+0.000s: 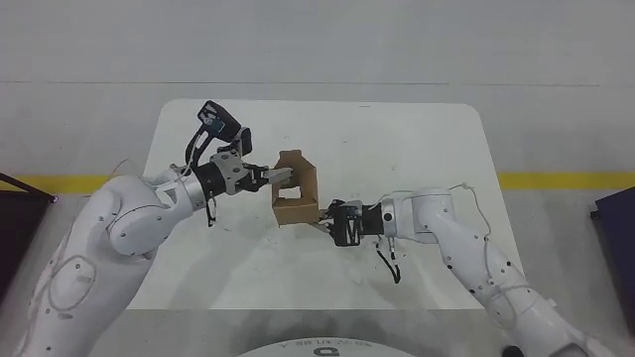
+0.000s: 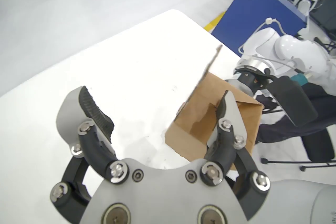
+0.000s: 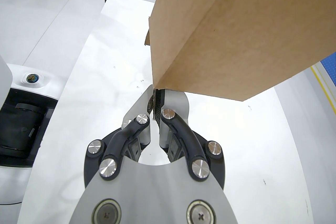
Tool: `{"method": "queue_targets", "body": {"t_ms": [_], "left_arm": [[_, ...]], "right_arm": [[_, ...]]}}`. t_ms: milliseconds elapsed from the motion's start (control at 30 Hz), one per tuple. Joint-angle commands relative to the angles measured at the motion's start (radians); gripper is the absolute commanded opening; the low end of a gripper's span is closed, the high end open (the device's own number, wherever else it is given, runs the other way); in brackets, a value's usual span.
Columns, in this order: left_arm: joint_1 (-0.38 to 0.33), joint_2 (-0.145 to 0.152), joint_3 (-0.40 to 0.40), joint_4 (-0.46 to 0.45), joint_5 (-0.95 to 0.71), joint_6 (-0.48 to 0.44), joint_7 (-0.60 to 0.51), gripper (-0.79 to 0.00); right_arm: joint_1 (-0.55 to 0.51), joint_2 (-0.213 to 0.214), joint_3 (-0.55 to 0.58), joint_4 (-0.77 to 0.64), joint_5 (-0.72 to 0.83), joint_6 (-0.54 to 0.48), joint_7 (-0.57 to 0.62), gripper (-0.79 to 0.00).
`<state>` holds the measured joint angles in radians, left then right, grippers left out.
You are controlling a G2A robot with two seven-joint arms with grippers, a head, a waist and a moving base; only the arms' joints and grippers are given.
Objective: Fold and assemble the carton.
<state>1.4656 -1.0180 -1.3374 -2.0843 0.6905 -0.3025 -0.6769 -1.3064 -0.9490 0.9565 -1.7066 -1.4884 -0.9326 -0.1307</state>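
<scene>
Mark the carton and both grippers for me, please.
carton (image 1: 296,211), top view, outer side wall.
left gripper (image 2: 156,97), left wrist view, midway between open fingertips.
right gripper (image 3: 158,99), right wrist view, between fingertips clamping carton edge.

At the middle of the table (image 1: 397,149) is the carton (image 1: 295,190), between the left gripper (image 1: 278,176) and the right gripper (image 1: 322,221).

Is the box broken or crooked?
Not broken that I can see. The carton is only half-folded: one flap sticks up, and the right gripper has its fingers shut on one corner.
</scene>
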Motion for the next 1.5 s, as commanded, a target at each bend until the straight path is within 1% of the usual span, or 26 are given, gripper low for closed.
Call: {"method": "queue_targets", "body": {"t_ms": [0,100,167,267,400,467,600,767,800,833,933,1067,1100,1133,1200,1267,1367,1400,1467], "left_arm": [[-0.001,0.006,-0.02,-0.034,0.093,-0.037,-0.012,0.0],[0.001,0.013,-0.05,-0.079,0.143,-0.101,-0.011,0.0],[-0.008,0.021,-0.073,-0.117,0.216,-0.171,-0.033,0.0],[-0.006,0.028,-0.086,-0.152,0.224,-0.272,-0.05,0.0],[-0.005,0.04,-0.071,-0.182,0.191,-0.411,-0.129,0.0],[-0.002,0.044,-0.049,-0.187,0.162,-0.445,-0.16,0.0],[-0.007,0.046,-0.018,-0.183,0.134,-0.435,-0.183,0.0],[-0.007,0.044,0.036,-0.175,0.121,-0.383,-0.171,0.0],[-0.008,0.044,0.047,-0.171,0.125,-0.37,-0.172,-0.009],[-0.01,0.043,0.058,-0.17,0.136,-0.36,-0.174,-0.074],[-0.01,0.042,0.091,-0.162,0.137,-0.349,-0.171,-0.108],[0.001,0.046,0.099,-0.153,0.126,-0.35,-0.175,-0.191],[0.005,0.047,0.101,-0.148,0.129,-0.347,-0.18,-0.197],[0.008,0.047,0.105,-0.142,0.131,-0.346,-0.178,-0.182],[0.009,0.047,0.118,-0.132,0.144,-0.347,-0.171,-0.188],[0.005,0.047,0.127,-0.123,0.158,-0.347,-0.162,-0.166],[-0.005,0.047,0.144,-0.112,0.182,-0.341,-0.156,-0.163],[-0.009,0.047,0.15,-0.109,0.189,-0.34,-0.155,-0.169],[-0.015,0.046,0.158,-0.102,0.195,-0.333,-0.15,-0.206]], "right_arm": [[-0.001,0.0,0.004,0.004,0.015,-0.001,0.017,-0.785],[0.004,0.001,0.003,-0.002,0.021,-0.02,0.043,-0.785],[0.008,0.0,-0.001,-0.001,0.025,-0.028,0.056,-0.785],[0.014,-0.002,-0.008,0.006,0.038,-0.039,0.074,-0.785],[0.027,-0.006,-0.022,0.021,0.078,-0.056,0.115,-0.785],[0.038,-0.009,-0.033,0.033,0.098,-0.073,0.146,-0.785],[0.061,-0.017,-0.053,0.052,0.151,-0.077,0.21,-0.785],[0.089,-0.023,-0.064,0.041,0.194,-0.072,0.272,-0.785],[0.093,-0.024,-0.065,0.035,0.198,-0.073,0.28,-0.785],[0.097,-0.024,-0.065,0.03,0.194,-0.072,0.297,-0.785],[0.104,-0.024,-0.064,0.011,0.193,-0.068,0.327,-0.785],[0.103,-0.017,-0.044,-0.013,0.18,-0.075,0.33,-0.785],[0.101,-0.016,-0.039,-0.023,0.174,-0.074,0.328,-0.785],[0.098,-0.014,-0.034,-0.035,0.168,-0.07,0.326,-0.785],[0.09,-0.012,-0.029,-0.062,0.153,-0.06,0.327,-0.785],[0.082,-0.01,-0.025,-0.082,0.135,-0.054,0.324,-0.785],[0.073,-0.009,-0.027,-0.103,0.108,-0.048,0.315,-0.785],[0.071,-0.009,-0.027,-0.105,0.1,-0.047,0.312,-0.785],[0.069,-0.008,-0.028,-0.108,0.087,-0.047,0.307,-0.785]]}}
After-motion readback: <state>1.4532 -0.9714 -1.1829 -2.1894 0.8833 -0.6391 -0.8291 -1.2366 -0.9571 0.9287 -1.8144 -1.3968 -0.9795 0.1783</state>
